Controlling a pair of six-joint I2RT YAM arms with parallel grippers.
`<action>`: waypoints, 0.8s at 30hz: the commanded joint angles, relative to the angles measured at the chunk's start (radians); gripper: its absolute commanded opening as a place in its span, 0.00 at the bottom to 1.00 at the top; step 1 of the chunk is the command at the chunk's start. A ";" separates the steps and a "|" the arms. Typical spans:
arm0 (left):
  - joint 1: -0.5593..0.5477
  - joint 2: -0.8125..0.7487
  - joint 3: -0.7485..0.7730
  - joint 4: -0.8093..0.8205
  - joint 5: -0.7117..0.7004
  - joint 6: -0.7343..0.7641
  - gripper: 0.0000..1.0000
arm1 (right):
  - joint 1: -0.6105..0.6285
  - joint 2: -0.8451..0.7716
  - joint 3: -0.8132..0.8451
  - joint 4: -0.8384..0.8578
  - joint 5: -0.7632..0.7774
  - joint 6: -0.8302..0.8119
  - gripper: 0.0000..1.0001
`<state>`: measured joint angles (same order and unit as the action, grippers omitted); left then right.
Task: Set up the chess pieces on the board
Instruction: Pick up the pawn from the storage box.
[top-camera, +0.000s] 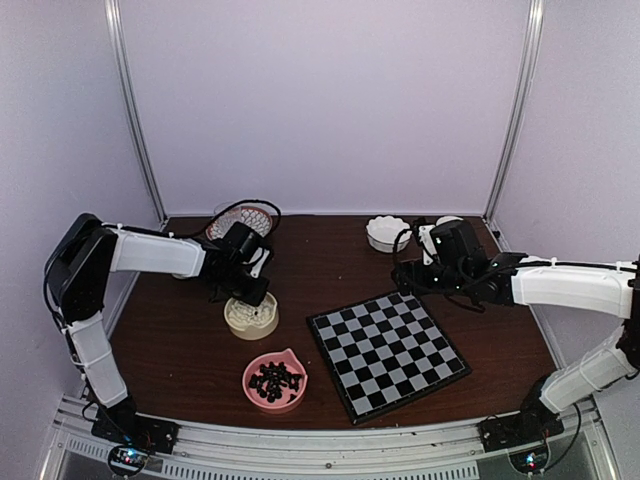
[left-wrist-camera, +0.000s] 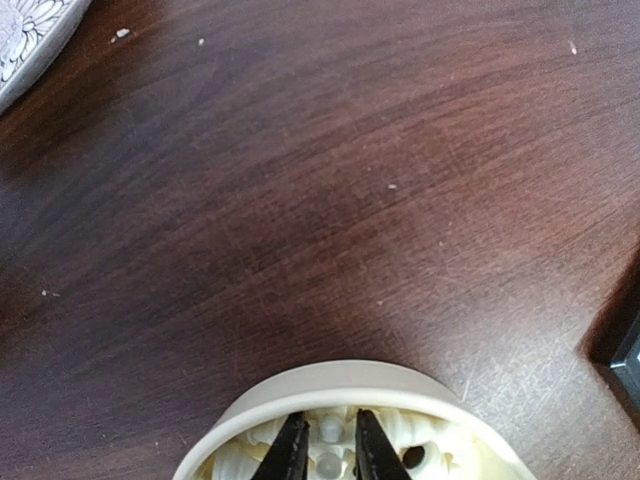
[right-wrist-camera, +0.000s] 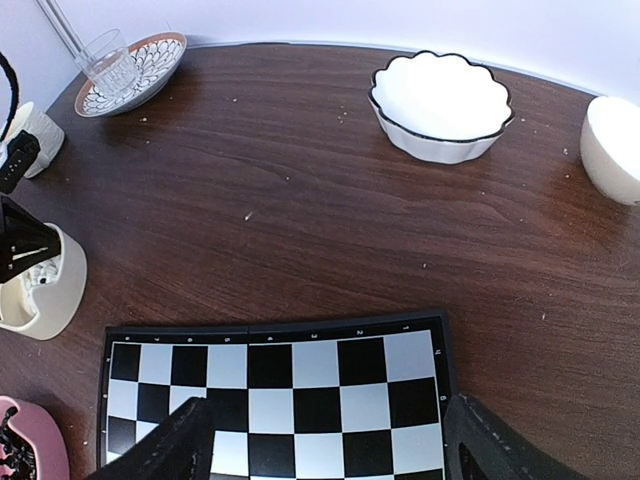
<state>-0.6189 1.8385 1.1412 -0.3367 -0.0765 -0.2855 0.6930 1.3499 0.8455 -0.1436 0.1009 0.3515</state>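
Observation:
Cream-white chess pieces (left-wrist-camera: 440, 440) fill a round cream bowl (top-camera: 251, 316), whose rim (left-wrist-camera: 340, 378) shows at the bottom of the left wrist view. My left gripper (left-wrist-camera: 330, 420) reaches down into this bowl (right-wrist-camera: 40, 290), its black fingers closed in on one small cream piece (left-wrist-camera: 330, 430). In the top view the left gripper (top-camera: 248, 290) hangs just over the bowl's far edge. The board (top-camera: 388, 352) lies bare at centre right. My right gripper (right-wrist-camera: 330, 450) stands wide open with nothing in it, above the board's far edge (right-wrist-camera: 280, 330). Black pieces (top-camera: 275, 381) lie in a pink bowl (top-camera: 297, 370).
A white scalloped bowl (right-wrist-camera: 440, 105) and a plain white cup (right-wrist-camera: 612, 150) stand at the back right. A patterned plate (right-wrist-camera: 130, 60) holding a glass (right-wrist-camera: 108, 60) sits at the back left. The pink bowl (right-wrist-camera: 30, 440) lies just left of the board.

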 joint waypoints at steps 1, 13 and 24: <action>0.002 0.023 0.032 -0.008 -0.017 -0.001 0.16 | 0.008 -0.017 -0.010 0.009 0.025 0.007 0.82; 0.002 -0.023 0.013 0.012 -0.008 0.000 0.10 | 0.008 -0.023 -0.010 0.007 0.025 0.006 0.82; 0.001 -0.164 -0.055 0.033 0.046 -0.009 0.07 | 0.008 -0.028 -0.011 0.006 0.031 0.001 0.82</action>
<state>-0.6189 1.7081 1.1072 -0.3336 -0.0620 -0.2863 0.6945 1.3445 0.8440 -0.1440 0.1093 0.3511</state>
